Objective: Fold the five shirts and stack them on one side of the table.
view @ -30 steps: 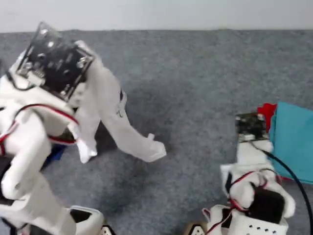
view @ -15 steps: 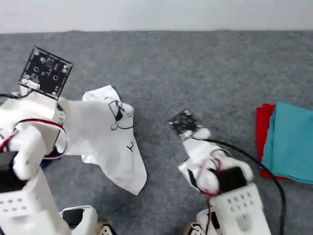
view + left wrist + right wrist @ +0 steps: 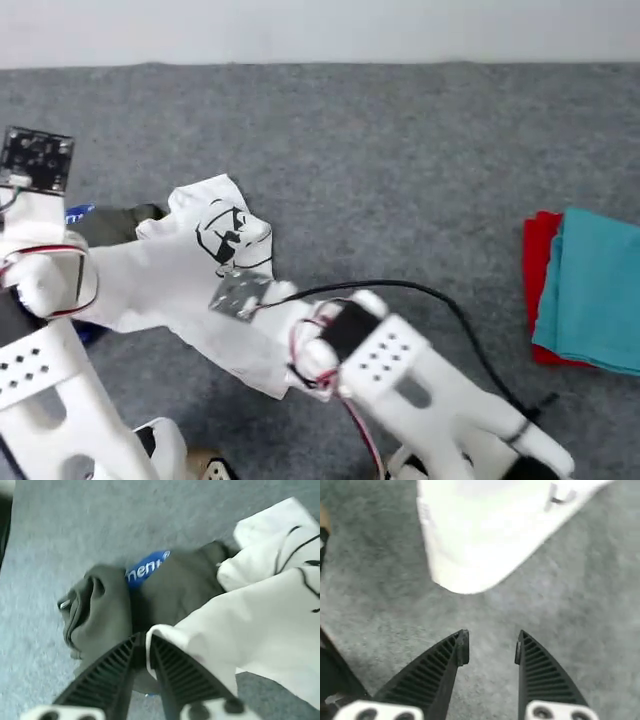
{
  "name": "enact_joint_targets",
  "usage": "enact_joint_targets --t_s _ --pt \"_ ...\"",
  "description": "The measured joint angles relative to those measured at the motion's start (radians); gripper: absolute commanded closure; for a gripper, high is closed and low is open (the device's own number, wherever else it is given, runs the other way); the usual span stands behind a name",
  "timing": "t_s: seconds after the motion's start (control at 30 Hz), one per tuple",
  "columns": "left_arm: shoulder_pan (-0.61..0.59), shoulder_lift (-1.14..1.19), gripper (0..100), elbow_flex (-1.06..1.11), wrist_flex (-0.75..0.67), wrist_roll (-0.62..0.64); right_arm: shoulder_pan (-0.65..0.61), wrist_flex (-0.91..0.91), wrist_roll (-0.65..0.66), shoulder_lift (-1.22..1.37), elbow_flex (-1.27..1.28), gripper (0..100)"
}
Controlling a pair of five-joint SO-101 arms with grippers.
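One white shirt (image 3: 170, 280), edge pinched in the left gripper (image 3: 145, 639), right gripper (image 3: 491, 647) parted and empty just beside its hem — bare grey table (image 3: 400, 170) rightward to the folded shirts (image 3: 590, 290)

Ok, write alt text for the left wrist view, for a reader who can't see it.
The left gripper pinches the edge of a white cloth shirt with a black line drawing. A crumpled dark grey shirt with a blue label lies partly under it, on the grey felt-like table.
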Motion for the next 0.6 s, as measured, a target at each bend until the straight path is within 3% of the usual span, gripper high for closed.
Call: enact_joint_targets --t_s 0.37,0.6 --pt "-0.052 0.000 99 0.087 -0.052 0.000 -0.193 -0.044 0.000 0.365 -0.207 83.3" --pt "-0.052 0.000 99 0.087 -0.052 -0.002 -0.216 -0.044 0.000 0.588 -0.287 83.3"
